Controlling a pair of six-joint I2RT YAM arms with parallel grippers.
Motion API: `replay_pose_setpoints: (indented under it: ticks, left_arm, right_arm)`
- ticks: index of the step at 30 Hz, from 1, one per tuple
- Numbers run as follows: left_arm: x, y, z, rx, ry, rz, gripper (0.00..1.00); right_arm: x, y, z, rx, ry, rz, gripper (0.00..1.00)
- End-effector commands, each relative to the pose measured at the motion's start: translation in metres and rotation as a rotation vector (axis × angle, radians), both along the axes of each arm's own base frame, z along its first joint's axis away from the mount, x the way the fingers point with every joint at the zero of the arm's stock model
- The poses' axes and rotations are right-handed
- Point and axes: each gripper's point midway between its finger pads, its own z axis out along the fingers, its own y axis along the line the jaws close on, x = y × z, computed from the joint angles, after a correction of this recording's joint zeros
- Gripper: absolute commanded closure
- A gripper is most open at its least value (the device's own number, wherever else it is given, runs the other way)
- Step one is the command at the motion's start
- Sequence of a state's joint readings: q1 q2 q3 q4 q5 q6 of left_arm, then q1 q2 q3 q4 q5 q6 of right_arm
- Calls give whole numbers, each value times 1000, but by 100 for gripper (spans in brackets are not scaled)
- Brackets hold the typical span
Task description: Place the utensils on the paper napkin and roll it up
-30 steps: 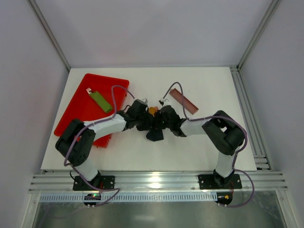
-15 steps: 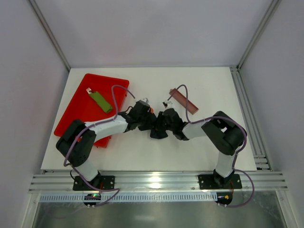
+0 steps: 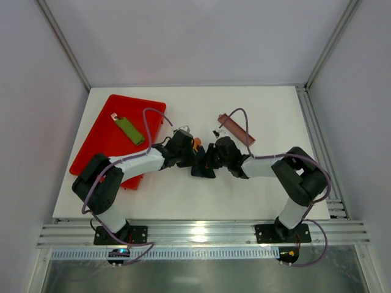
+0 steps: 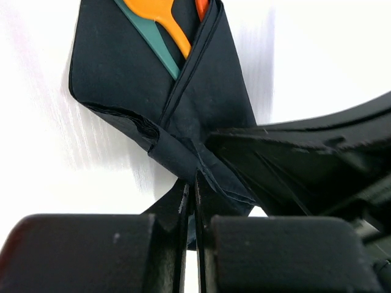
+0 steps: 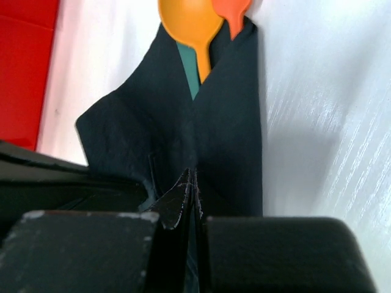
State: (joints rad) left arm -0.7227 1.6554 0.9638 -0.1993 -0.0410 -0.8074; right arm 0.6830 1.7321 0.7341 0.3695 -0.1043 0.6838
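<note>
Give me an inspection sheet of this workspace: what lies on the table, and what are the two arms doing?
Surface: white table.
Job's things: black paper napkin folded around the utensils; their orange ends stick out of one end.
Clutter: red tray at the left, holding a green piece; brown tray just beyond the right wrist.
Grippers: left fingers and right fingers both shut, the left pinching the napkin, the right pressing on it.
Cables: purple cables loop along both arms.
Surroundings: grey walls; aluminium frame rail at the near edge.
</note>
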Motion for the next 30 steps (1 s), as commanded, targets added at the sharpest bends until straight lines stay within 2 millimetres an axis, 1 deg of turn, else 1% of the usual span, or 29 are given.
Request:
replay_pose_setpoints:
  ticks: [1, 6, 10, 12, 14, 17, 19, 26, 29, 30]
  left_arm:
    - [6, -2, 14, -10, -49, -5, 98]
    - [5, -3, 13, -17, -47, -8, 98]
    - [7, -7, 20, -43, -59, -16, 98]
    - [9, -14, 26, -72, -78, -33, 98]
    - [7, -23, 33, -113, -81, -67, 98]
    - [8, -36, 42, -158, -97, -101, 97]
    - [9, -39, 44, -163, -110, -117, 96]
    - [6, -51, 35, -182, -93, -180, 96]
    - [0, -54, 35, -201, -95, -221, 95]
    - [0, -59, 42, -226, -118, -237, 95]
  right_arm:
    - [-6, -2, 14, 13, -39, 36, 96]
    - [-10, -5, 5, -4, -28, 40, 96]
    - [-12, -6, -7, -13, -13, 32, 96]
    - [-13, -4, -11, -17, -7, 33, 96]
    - [-14, -2, -14, -17, -1, 36, 96]
    - [-16, -1, -17, -23, 3, 36, 96]
    - [-16, -1, -17, -20, 2, 33, 96]
    - [-15, 2, -15, 3, 3, 32, 96]
    - [-15, 5, -15, 13, 11, 34, 96]
    - [-15, 6, -14, 18, 11, 34, 96]
